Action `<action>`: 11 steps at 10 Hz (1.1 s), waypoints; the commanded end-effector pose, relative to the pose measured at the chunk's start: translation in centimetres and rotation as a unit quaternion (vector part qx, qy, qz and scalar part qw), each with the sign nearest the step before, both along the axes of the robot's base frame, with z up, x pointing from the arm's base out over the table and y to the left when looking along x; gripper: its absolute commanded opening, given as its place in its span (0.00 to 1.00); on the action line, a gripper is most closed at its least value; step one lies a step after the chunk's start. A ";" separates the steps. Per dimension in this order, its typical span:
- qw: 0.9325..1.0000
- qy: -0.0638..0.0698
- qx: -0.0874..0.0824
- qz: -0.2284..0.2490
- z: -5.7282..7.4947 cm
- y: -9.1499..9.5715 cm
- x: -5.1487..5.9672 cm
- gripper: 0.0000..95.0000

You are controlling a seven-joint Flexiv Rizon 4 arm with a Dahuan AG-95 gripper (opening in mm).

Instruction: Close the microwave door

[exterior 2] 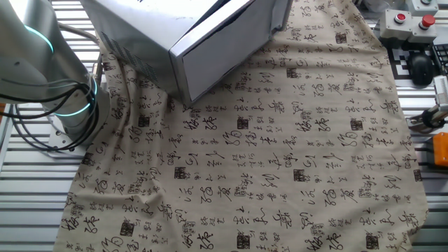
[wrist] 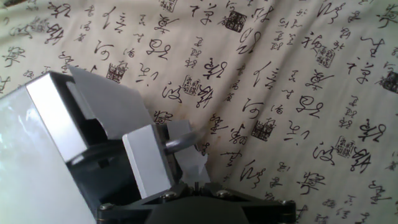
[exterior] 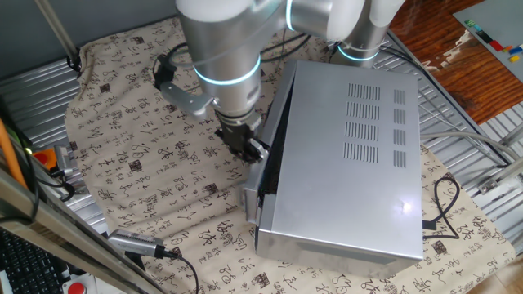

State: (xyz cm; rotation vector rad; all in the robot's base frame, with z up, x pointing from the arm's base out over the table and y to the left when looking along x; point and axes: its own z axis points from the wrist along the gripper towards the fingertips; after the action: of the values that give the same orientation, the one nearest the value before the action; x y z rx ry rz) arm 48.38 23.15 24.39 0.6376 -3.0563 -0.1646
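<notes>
The big silver-grey metal microwave [exterior: 347, 155] blocks the table's 3 o'clock side in one fixed view. Its long silver door panel [exterior: 270, 159] stands slightly ajar, touching the black two-finger gripper [exterior: 245, 145] at 9 o'clock. Beyond, beige calligraphy-printed cloth [exterior: 139, 163] lies open toward 8 o'clock.
</notes>
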 end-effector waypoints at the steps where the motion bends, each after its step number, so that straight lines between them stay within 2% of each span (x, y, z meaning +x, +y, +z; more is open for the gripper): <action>1: 1.000 0.000 -0.002 -0.009 -0.2 0.9 -0.1 0.00; 6: 1.000 0.000 -0.005 -0.023 -0.5 2.7 -0.9 0.00; 11: 1.000 -0.005 -0.004 -0.025 -0.5 2.6 -1.6 0.00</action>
State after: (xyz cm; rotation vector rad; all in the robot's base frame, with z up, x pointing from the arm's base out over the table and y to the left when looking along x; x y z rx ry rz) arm 46.80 25.70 23.85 0.5631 -3.0856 -0.1484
